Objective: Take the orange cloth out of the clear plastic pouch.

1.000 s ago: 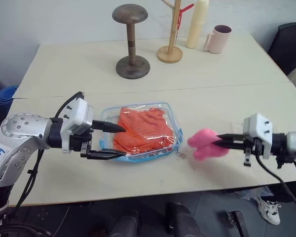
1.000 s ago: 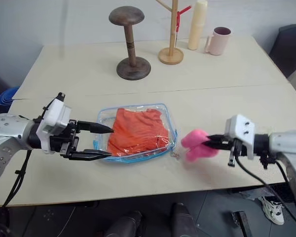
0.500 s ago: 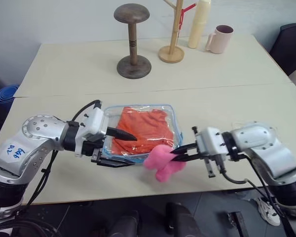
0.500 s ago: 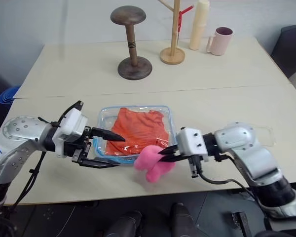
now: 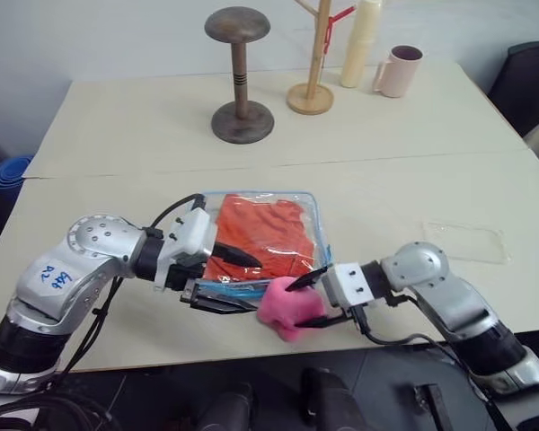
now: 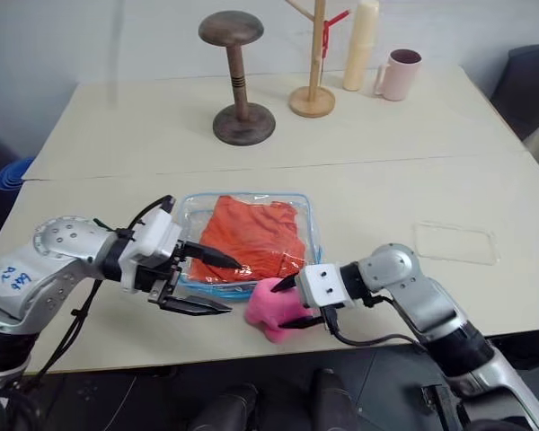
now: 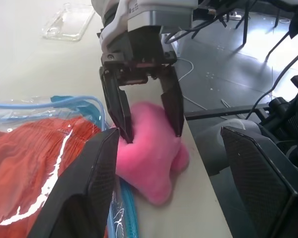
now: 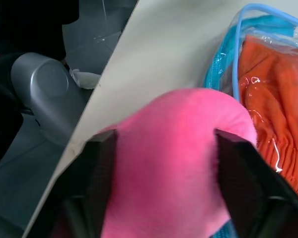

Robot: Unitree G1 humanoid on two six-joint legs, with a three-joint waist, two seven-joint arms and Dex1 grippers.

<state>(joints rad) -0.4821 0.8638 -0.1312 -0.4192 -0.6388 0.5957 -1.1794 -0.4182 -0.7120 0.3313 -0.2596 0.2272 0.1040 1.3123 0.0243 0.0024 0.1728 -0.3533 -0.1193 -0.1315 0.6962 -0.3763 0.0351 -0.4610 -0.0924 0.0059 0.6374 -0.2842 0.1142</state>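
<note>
while only the left hand gapes, the clear plastic pouch lies flat, long axis left-right.

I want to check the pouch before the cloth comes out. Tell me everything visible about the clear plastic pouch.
The clear plastic pouch is a soft transparent rectangle with light blue edging, lying flat near the table's front edge. The wrinkled orange cloth is inside it. A fluffy pink plush charm is held in my right gripper at its front corner.
</note>
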